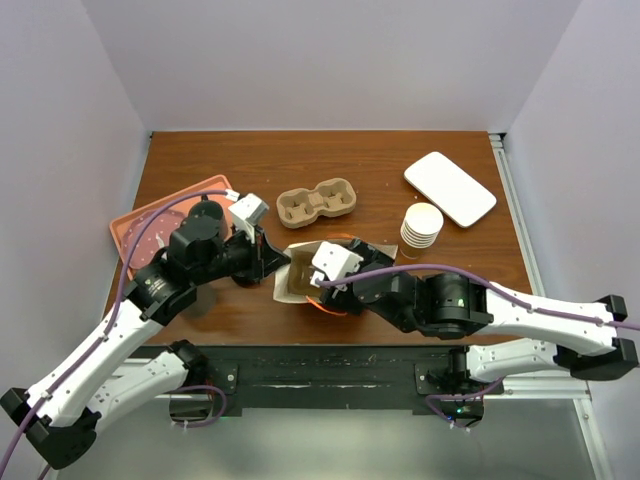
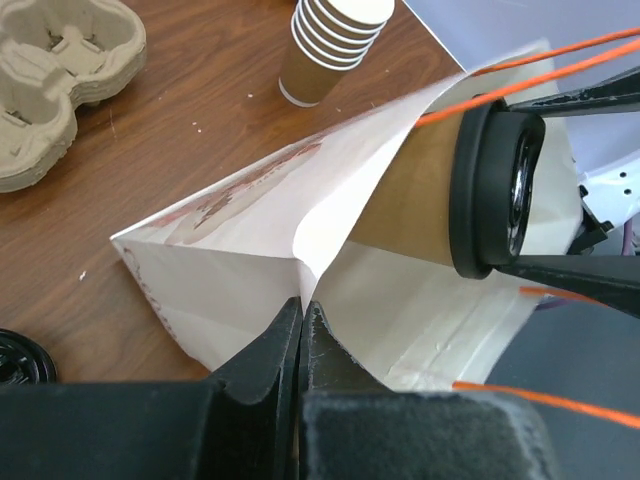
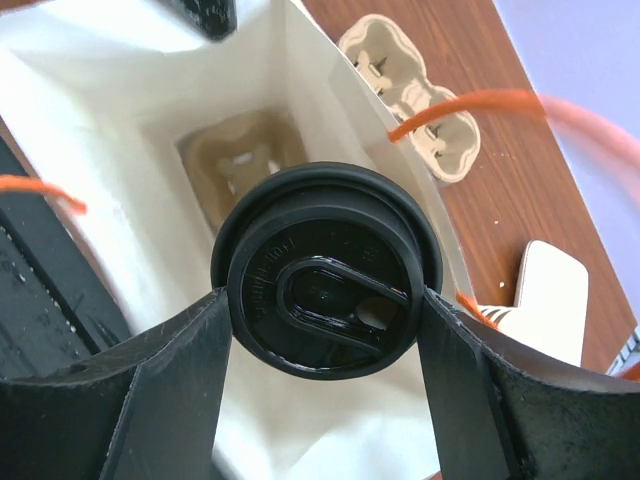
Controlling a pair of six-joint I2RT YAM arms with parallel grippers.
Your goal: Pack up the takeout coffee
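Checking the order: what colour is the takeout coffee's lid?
Black; the lid shows best in the right wrist view.

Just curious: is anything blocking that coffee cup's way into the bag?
Nothing visible. The left gripper pinches the paper bag open, and only a pulp cup carrier lies at its bottom, beyond the takeout coffee.

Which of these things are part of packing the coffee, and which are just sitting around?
In use: takeout coffee, paper bag, cup carrier inside the bag.
Lying about: spare cup carrier, stack of cups, white tray, pink tray, loose black lid.
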